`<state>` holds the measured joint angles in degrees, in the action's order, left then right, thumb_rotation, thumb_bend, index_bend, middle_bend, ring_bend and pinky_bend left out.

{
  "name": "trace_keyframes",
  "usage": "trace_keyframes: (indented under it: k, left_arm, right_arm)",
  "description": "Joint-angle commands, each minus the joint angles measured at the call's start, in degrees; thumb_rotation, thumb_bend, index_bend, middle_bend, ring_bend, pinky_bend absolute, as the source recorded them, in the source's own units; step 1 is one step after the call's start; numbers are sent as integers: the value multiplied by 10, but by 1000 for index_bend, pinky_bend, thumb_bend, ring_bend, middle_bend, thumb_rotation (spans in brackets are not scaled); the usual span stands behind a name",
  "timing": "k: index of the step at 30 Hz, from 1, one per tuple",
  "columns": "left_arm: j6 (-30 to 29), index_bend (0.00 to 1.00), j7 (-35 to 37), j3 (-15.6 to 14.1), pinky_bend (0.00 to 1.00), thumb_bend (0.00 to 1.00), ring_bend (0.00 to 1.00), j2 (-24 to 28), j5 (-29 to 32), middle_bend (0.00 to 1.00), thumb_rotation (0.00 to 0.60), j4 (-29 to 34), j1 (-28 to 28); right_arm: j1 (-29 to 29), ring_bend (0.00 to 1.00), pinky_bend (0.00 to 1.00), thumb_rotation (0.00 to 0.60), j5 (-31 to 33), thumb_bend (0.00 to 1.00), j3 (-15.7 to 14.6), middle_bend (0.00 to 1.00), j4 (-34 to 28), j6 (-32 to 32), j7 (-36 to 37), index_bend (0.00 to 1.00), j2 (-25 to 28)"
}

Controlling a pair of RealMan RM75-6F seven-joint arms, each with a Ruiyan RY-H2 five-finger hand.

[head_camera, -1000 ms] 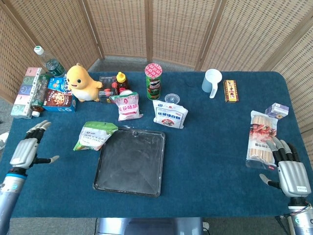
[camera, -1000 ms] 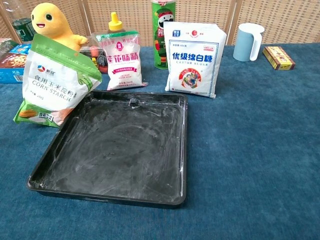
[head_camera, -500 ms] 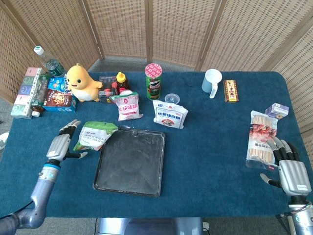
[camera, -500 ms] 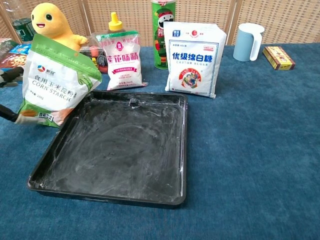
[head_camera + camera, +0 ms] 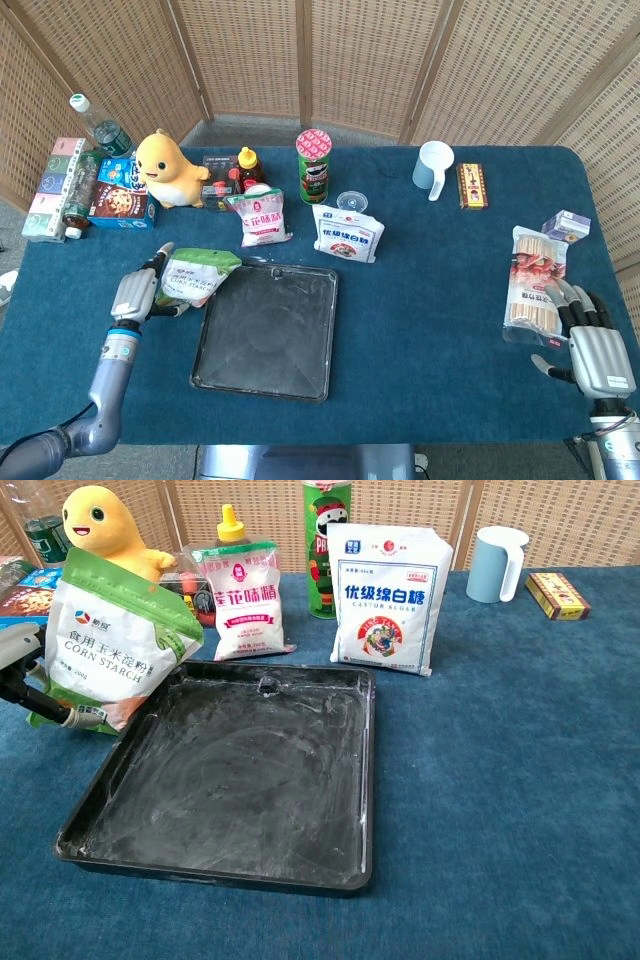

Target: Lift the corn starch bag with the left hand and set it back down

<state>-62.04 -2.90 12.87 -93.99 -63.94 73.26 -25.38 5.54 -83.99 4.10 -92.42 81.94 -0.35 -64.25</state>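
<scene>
Both views bright, even light. Shadows soft and small under things. Tray (image 5: 225,770) looks dull with pale streaks, little glare. Head view sharp all over. Chest view sharp up close, far screen (image 5: 590,520) a bit soft.

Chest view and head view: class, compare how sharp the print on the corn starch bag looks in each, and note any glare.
Chest view: the corn starch bag is close, its print sharp and readable, no strong glare. Head view: the bag is small, its lettering too fine to read; the black tray shows a dull pale sheen.
</scene>
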Motion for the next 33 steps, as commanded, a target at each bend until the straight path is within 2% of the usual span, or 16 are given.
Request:
trace_keyframes:
  k: [1, 7, 12, 14, 18, 23, 28, 33]
  left_arm:
    - [-9, 348, -20, -1, 461, 215, 376, -11, 4, 376, 600, -9, -5]
    - [-24, 512, -51, 0, 551, 267, 468, -31, 0, 472, 600, -28, -14]
    - [-35, 647, -61, 4, 651, 335, 587, -46, -3, 597, 600, -42, -19]
    - [-39, 672, -67, 4, 671, 350, 610, -49, -6, 622, 600, -50, -21]
    - [-47, 690, -53, 2, 679, 361, 627, -48, -21, 640, 600, -60, -20]
    - [-64, 695, -10, -18, 679, 361, 631, -23, -73, 644, 600, -66, -14]
    - [-85, 699, 44, -49, 680, 362, 633, 28, -156, 646, 600, -68, -18]
    - [-133, 711, 54, -68, 682, 362, 637, 77, -239, 653, 600, -64, -28]
  right_arm:
    - [1, 0, 38, 600, -1, 1, -2, 0, 0, -2, 2, 0, 1]
    - [2, 0, 38, 600, -3, 0, -4, 0, -3, -6, 2, 0, 2]
    - [2, 0, 38, 600, -3, 0, -6, 0, -4, -9, 6, 0, 5]
    - [2, 0, 38, 600, -4, 0, -6, 0, -5, -8, 8, 0, 6]
    - [3, 0, 38, 600, -5, 0, -6, 0, -4, -9, 10, 0, 6]
    - [3, 0, 38, 600, -4, 0, -7, 0, -4, -10, 12, 0, 6]
    - [3, 0, 38, 600, -4, 0, -7, 0, -5, -9, 13, 0, 6]
    - [3, 0, 38, 600, -5, 0, -7, 0, -7, -10, 12, 0, 7]
